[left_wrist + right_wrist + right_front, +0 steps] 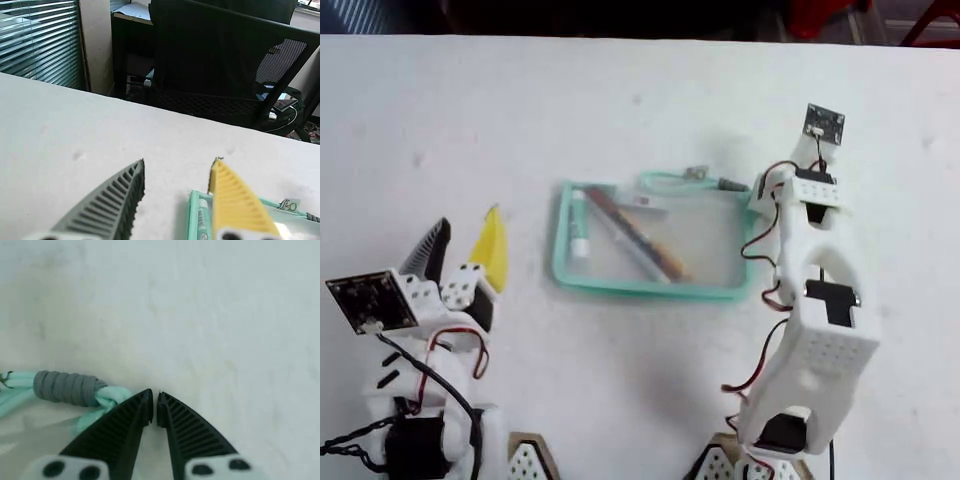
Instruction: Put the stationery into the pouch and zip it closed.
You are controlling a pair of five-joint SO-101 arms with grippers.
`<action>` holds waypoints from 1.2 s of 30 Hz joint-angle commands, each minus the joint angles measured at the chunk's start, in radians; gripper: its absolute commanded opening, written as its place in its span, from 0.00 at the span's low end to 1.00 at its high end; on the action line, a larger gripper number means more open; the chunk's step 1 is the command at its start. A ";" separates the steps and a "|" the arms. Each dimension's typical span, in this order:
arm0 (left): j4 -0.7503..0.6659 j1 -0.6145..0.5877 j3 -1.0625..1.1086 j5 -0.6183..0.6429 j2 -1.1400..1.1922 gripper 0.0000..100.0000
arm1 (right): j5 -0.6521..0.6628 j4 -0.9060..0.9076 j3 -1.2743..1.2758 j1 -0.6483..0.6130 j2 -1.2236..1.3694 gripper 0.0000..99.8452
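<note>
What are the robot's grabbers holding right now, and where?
Nothing that shows. The left gripper is open and empty beside the pouch. The right gripper is shut next to the pouch's cord, with nothing between its tips.

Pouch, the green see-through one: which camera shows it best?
The high view. It shows the whole pouch lying flat on the table with the pens inside. The left wrist view shows one mint corner, and the right wrist view shows its grey-wrapped cord.
</note>
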 commanded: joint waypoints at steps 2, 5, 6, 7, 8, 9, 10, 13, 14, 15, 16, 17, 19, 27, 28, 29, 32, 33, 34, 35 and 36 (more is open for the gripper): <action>-0.025 0.002 -0.044 -0.011 0.005 0.05 | 0.012 0.013 -0.035 0.027 -0.076 0.02; -0.018 0.008 -0.109 -0.120 0.005 0.03 | 0.012 0.087 -0.035 0.035 -0.182 0.02; -0.021 0.008 -0.129 -0.152 0.005 0.02 | 0.012 0.130 -0.038 0.036 -0.234 0.02; -0.023 0.010 -0.147 -0.187 0.005 0.02 | 0.012 0.174 -0.048 0.035 -0.291 0.02; -0.023 0.012 -0.167 -0.233 0.007 0.02 | 0.012 0.223 -0.055 0.033 -0.349 0.02; -0.020 0.025 -0.187 -0.287 0.007 0.02 | 0.012 0.272 -0.068 0.031 -0.414 0.02; -0.015 0.044 -0.204 -0.344 0.007 0.02 | 0.012 0.315 -0.080 0.031 -0.478 0.02; 0.031 0.096 -0.269 -0.440 0.008 0.02 | 0.012 0.398 -0.123 0.010 -0.667 0.02; 0.054 0.102 -0.298 -0.448 0.008 0.02 | 0.012 0.417 -0.135 -0.002 -0.727 0.02; 0.075 0.104 -0.331 -0.450 0.008 0.02 | 0.012 0.437 -0.146 -0.015 -0.786 0.02; 0.094 0.102 -0.364 -0.448 0.008 0.02 | 0.012 0.452 -0.155 -0.033 -0.848 0.02; 0.114 0.101 -0.400 -0.450 0.008 0.02 | 0.012 0.467 -0.161 -0.054 -0.908 0.02; 0.161 0.101 -0.474 -0.450 0.008 0.02 | 0.012 0.499 -0.164 -0.104 -1.033 0.02; 0.434 0.101 -0.769 -0.502 0.008 0.02 | 0.012 0.665 -0.161 -0.390 -1.532 0.02; 0.468 0.101 -0.796 -0.506 0.008 0.02 | 0.012 0.679 -0.160 -0.429 -1.595 0.02; 0.497 0.101 -0.821 -0.506 0.008 0.02 | 0.012 0.691 -0.160 -0.458 -1.653 0.02; 0.566 0.101 -0.887 -0.502 0.005 0.02 | 0.012 0.720 -0.160 -0.504 -1.825 0.02; 0.583 0.101 -0.910 -0.500 0.004 0.02 | 0.012 0.736 -0.160 -0.503 -1.876 0.02; 0.601 0.101 -0.942 -0.500 0.004 0.02 | 0.012 0.753 -0.160 -0.503 -1.925 0.02; 0.620 0.101 -0.980 -0.499 0.002 0.02 | 0.012 0.773 -0.158 -0.503 -1.972 0.02; 0.637 0.101 -1.023 -0.499 0.002 0.02 | 0.012 0.792 -0.158 -0.503 -2.015 0.02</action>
